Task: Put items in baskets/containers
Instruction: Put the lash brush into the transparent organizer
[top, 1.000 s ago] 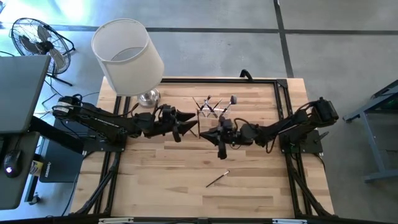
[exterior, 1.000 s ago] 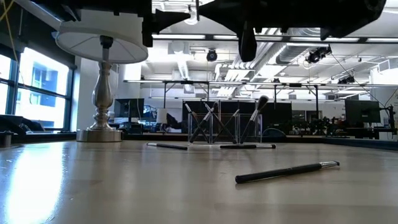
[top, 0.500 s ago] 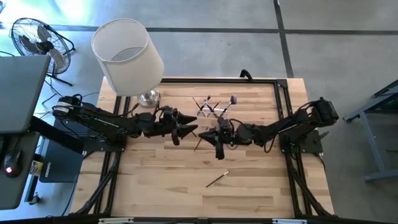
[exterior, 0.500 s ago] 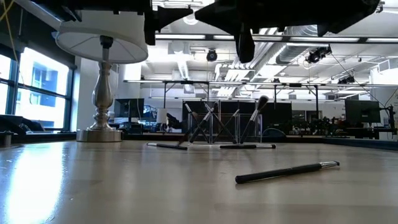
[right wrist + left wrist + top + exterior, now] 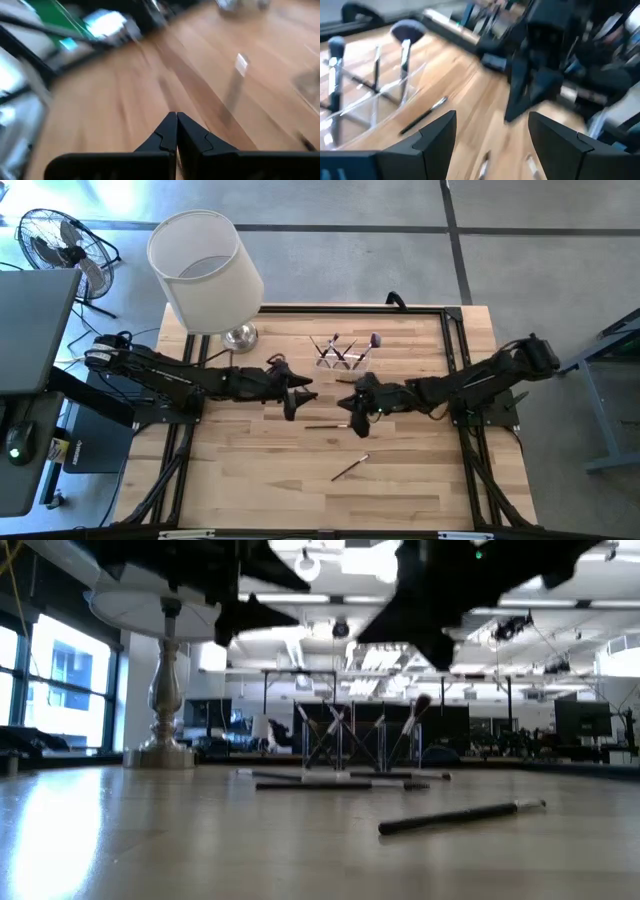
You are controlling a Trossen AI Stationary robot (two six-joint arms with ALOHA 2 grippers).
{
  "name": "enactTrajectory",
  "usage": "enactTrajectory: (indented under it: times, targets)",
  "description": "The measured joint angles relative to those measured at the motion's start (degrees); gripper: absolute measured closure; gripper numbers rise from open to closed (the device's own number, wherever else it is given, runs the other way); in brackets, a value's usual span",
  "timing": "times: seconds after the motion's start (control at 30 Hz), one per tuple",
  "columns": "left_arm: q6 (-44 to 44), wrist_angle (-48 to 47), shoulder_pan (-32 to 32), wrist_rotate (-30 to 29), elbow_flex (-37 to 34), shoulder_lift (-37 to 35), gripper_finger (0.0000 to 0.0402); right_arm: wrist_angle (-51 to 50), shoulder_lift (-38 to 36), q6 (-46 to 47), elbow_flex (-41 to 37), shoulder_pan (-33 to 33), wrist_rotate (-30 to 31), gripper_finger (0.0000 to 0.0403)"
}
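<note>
Since half a second ago both grippers have drawn back from the holder, and a brush that was not on the wood before now lies flat on the near side of it, between the two grippers.

That clear holder stands toward the far edge of the tabletop, with several brushes upright or leaning in it; one with a rounder head is at its right end. In the low view the holder shows crossed handles inside, and two or three dark brushes lie flat just in front of it, including the newly lying one. Another brush lies alone well nearer the front edge than the holder, its silver ferrule clear in the low view.

Left gripper hangs near the holder's left front, fingers spread wide with nothing between them. Right gripper is near the holder's front, slightly right, its fingers pressed together and holding nothing.

Left of the holder stands a lamp with a big white shade on a silver base. A fan sits on the floor beyond the lamp. No writing or brand marks can be read anywhere.
</note>
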Motion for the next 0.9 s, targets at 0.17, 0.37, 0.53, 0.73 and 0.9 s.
enactTrajectory:
  times: [0.17, 0.37, 0.53, 0.73, 0.9]
  targets:
    - [5.6, -15.8, -0.5, 1.7, 9.0, 2.5, 0.0156, -24.4, -6.4, 6.2, 0.0, 1.9, 3.2, 0.0403]
    - [13.6, -31.7, -0.3, 8.3, 22.4, 14.9, 0.0157, -42.1, -9.5, 13.7, 0.0, 5.3, 4.9, 0.0402]
    - [18.1, -44.3, -0.3, 11.0, 34.0, 24.6, 0.0157, -43.4, -9.5, 16.1, -0.5, 8.3, 6.0, 0.0402]
    - [23.6, -55.4, -0.4, 13.7, 48.5, 34.8, 0.0157, -44.0, -9.4, 19.6, -2.7, 10.9, 6.2, 0.0402]
    - [24.6, -62.0, -0.5, 14.8, 57.3, 42.8, 0.0157, -44.5, -9.6, 23.9, -4.7, 13.5, 5.1, 0.0402]
